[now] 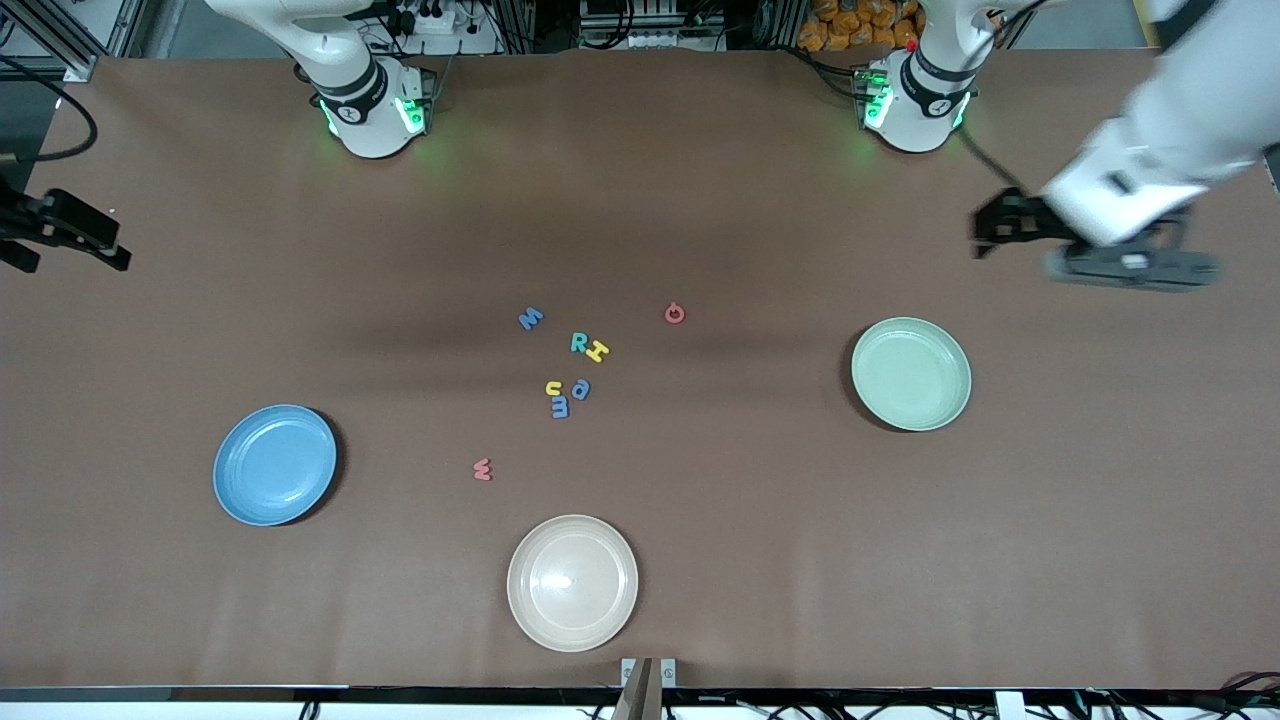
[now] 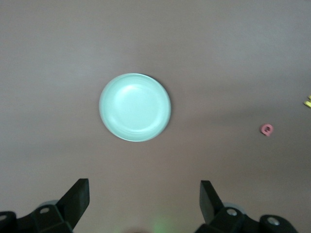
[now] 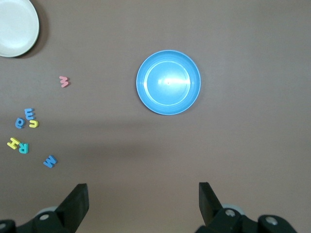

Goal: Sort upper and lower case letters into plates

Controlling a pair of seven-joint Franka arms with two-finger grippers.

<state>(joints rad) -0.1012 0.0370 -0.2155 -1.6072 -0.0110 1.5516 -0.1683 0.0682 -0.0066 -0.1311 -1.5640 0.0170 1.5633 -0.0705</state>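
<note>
Eight foam letters lie mid-table: a blue M (image 1: 531, 319), teal R (image 1: 579, 343), yellow H (image 1: 598, 351), red O (image 1: 675, 313), yellow u (image 1: 553, 388), a small blue letter (image 1: 581, 389), blue m (image 1: 560, 407) and red w (image 1: 483, 468). The sky blue plate (image 1: 275, 464) is empty toward the right arm's end. The mint green plate (image 1: 911, 373) is empty toward the left arm's end. My left gripper (image 1: 990, 235) hangs open and empty high above the table near the mint plate (image 2: 135, 107). My right gripper (image 1: 70, 245) is open and empty at the table's edge, off to the side of the blue plate (image 3: 168, 82).
A cream-beige plate (image 1: 572, 582) sits empty near the front edge, nearer the camera than the letters. The red O (image 2: 266, 129) shows in the left wrist view. The red w (image 3: 64, 81) and blue M (image 3: 49, 161) show in the right wrist view.
</note>
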